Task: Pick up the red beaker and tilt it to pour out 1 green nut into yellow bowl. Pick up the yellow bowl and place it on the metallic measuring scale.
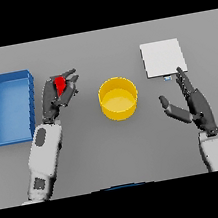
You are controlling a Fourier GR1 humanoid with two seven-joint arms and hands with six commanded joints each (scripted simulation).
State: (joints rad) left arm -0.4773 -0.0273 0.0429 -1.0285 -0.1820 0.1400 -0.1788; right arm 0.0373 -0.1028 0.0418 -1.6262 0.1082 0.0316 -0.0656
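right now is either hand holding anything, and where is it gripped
The left hand has its fingers curled round the red beaker; which part they grip cannot be told. The right hand holds nothing.

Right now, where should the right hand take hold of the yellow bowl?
Probably on the yellow bowl's right wall, coming in from the right. It stands upright and open-topped, and the open right hand is on that side, so the thumb can hook over the rim.

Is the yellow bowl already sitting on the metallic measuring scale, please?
No, the yellow bowl stands on the grey table, well apart from the metallic measuring scale, which carries nothing.
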